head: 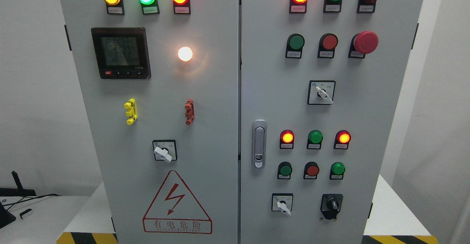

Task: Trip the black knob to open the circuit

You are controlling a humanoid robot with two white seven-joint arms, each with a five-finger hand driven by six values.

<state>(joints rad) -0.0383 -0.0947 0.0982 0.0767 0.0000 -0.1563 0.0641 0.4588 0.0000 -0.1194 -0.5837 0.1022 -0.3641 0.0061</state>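
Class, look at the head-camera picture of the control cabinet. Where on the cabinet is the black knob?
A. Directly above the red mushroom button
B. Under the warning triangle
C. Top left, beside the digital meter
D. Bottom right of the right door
D: the black knob sits at the lower right of the right door, right of a white selector switch.

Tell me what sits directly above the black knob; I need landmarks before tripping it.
Above the black knob sits an unlit green button, with a lit red lamp higher. No hand covers anything there.
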